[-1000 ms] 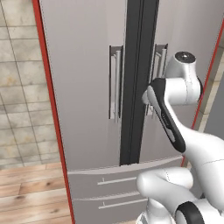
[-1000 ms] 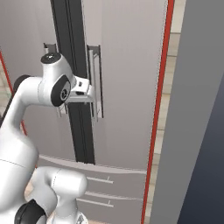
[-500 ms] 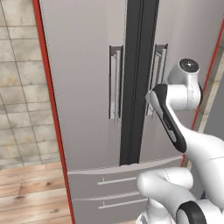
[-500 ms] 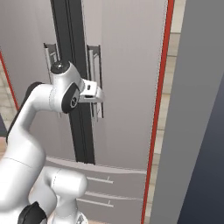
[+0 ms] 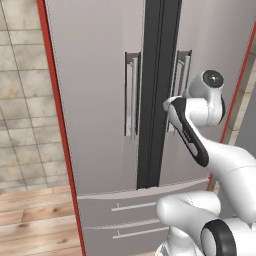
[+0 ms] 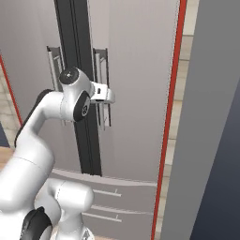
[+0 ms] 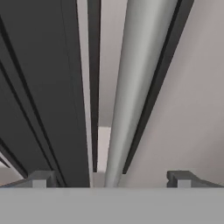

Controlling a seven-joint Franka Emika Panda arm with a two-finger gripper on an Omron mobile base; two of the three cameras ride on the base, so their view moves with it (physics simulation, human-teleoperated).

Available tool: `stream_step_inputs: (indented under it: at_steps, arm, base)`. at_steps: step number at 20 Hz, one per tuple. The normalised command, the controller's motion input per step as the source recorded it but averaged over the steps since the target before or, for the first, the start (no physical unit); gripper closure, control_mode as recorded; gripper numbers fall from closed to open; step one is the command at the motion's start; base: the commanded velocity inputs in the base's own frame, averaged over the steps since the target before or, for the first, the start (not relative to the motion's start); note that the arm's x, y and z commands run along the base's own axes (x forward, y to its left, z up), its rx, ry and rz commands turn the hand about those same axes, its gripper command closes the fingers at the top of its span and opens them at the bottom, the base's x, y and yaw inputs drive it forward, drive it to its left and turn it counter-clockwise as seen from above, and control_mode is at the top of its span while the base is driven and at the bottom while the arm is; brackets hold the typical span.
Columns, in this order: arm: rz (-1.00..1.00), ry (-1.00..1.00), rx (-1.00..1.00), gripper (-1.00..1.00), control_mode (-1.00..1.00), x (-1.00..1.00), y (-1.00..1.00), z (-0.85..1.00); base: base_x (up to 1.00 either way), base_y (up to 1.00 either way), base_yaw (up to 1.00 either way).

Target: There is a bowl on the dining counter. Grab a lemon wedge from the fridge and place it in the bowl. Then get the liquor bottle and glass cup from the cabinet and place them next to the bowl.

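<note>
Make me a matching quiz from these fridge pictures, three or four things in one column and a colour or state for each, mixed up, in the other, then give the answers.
Column one:
1. fridge doors
2. gripper
3. centre gap
4. right door handle

Column two:
A. dark
B. open
C. shut
D. between the fingertips

Pairs: 1-C, 2-B, 3-A, 4-D

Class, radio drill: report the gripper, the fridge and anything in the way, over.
Gripper open, jaws either side of the right door handle, not clamped. Fridge doors shut. Nothing between gripper and handle.
</note>
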Motion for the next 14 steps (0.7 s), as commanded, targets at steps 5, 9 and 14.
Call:
stream_step_inputs:
  at_steps: [5, 9, 14]
  arm:
    - [0.0, -0.24, 0.0, -1.0, -1.0, 0.17, 0.0, 0.0]
    - [0.0, -0.22, 0.0, -1.0, -1.0, 0.38, -0.07, 0.0]
    - [0.0, -0.17, 0.0, -1.0, -1.0, 0.46, -0.18, 0.0]
  base:
    - [0.0, 0.0, 0.0]
    - [0.0, 0.0, 0.0]
    - [0.0, 0.0, 0.0]
